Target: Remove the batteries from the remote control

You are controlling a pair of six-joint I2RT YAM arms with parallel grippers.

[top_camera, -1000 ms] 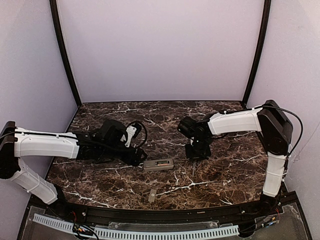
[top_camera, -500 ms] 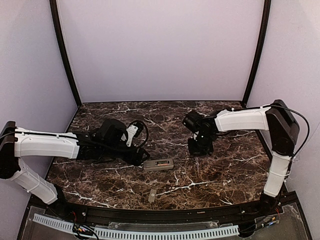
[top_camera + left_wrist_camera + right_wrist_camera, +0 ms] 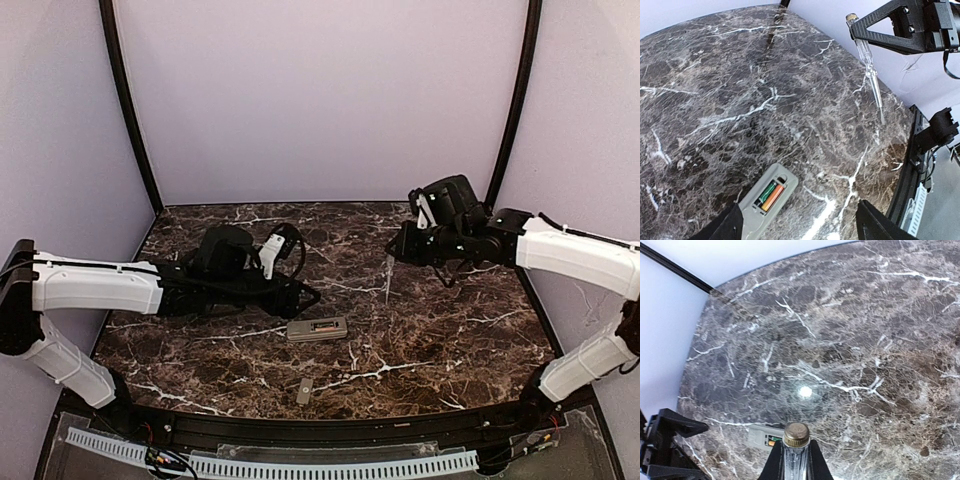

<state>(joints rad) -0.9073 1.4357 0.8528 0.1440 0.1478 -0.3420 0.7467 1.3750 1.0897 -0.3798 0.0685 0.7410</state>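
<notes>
Remote control (image 3: 317,329) is second out from the near edge. Nearest is a small flat grey piece (image 3: 304,392), alone on the surface (image 3: 450,340), apart from everything else. Neither has shifted since a second ago. The remote control lies grey back up around mid-surface with its bay open. The batteries (image 3: 769,195) are inside it, green and orange showing.

Just beyond the remote's left end is my left end effector (image 3: 300,298). Its fingers (image 3: 727,227) are spread wide and hold nothing. The left wrist view puts the remote low between the two fingers; I cannot tell whether a finger touches it. Against a second ago it has crept a little right and away from me, with the spread about the same.

Farther out, at the far right, is my right end effector (image 3: 400,250), raised off the surface. It is clamped on a screwdriver (image 3: 388,277) with a clear handle and brass cap. The right wrist view shows both fingers pinching the handle, and the shaft hangs down toward the surface. I cannot tell whether the tip touches.

This is the big change. A second ago this end effector sat low, near the remote's right side. Half a second ago it was only slightly farther off. Now it has swung up, right and back, well apart from the remote.
</notes>
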